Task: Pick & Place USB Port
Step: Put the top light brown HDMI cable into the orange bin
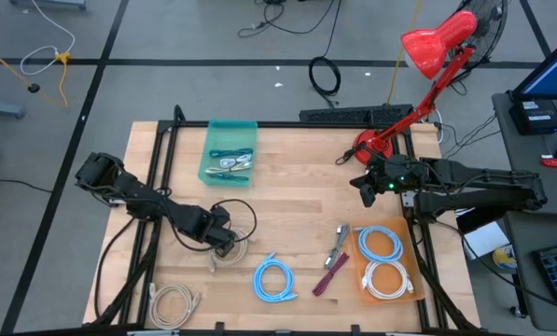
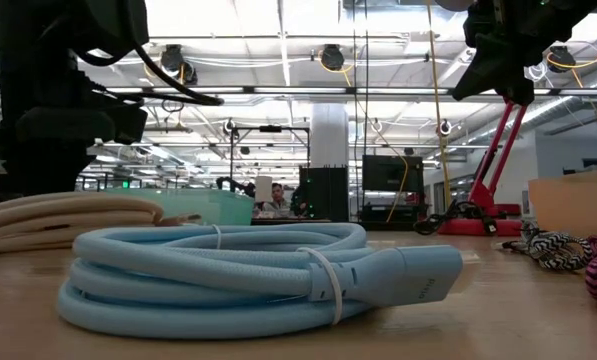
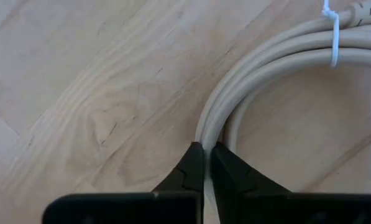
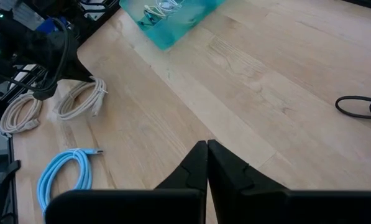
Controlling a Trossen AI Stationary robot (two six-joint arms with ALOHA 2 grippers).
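Note:
A beige coiled USB cable (image 3: 278, 56), tied with a white zip tie (image 3: 334, 37), lies flat on the wooden table under my left gripper (image 3: 207, 149). That gripper points down at the table's near left (image 1: 224, 245) and is shut on the coil. My right gripper (image 1: 364, 191) hangs shut with nothing between its fingers, above the table's far right, seen close in its wrist view (image 4: 207, 146). My left gripper pinches the beige coil's bundled strands at a bend of the loop (image 3: 211, 127) between its two fingertips. The fingers come from above, pointing down, and close across the bundle. The coil still lies flat on the table.
A second beige coil (image 1: 171, 301) and a light blue coil (image 1: 275, 278) lie near the front edge. A teal bin (image 1: 229, 149) with cables stands at the back. An orange tray (image 1: 410, 280) with two coils, two loose cables (image 1: 336, 257) and a red lamp (image 1: 418, 84) are on the right.

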